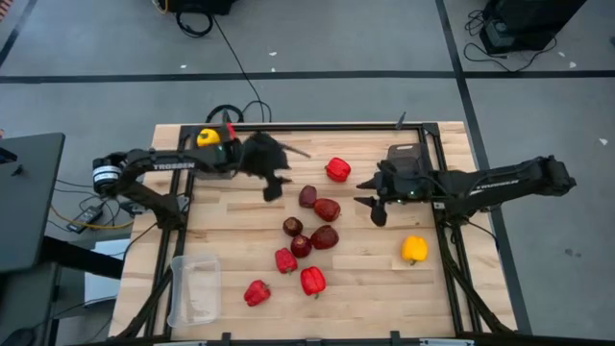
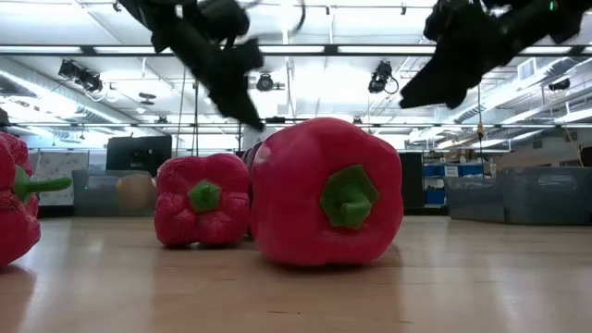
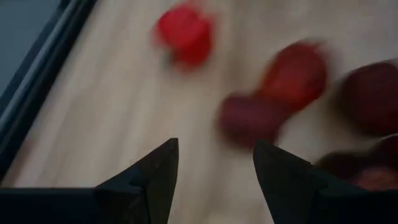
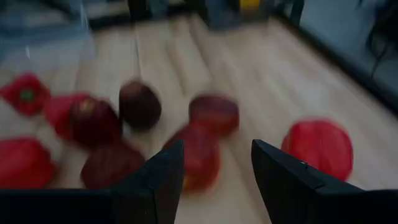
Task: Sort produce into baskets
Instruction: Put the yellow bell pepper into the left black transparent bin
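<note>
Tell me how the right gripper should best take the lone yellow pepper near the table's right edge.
Probably from straight above, fingers closing across the yellow pepper's rounded body. It sits alone on bare table, well apart from the red cluster, so either side is free. The right gripper hangs open nearby.

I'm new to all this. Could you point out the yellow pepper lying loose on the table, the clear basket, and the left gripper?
yellow bell pepper point(image 1: 414, 250), high view, its body.
clear plastic basket point(image 1: 179, 291), high view, its side rim.
left gripper point(image 3: 215, 163), left wrist view, between its open fingertips.
</note>
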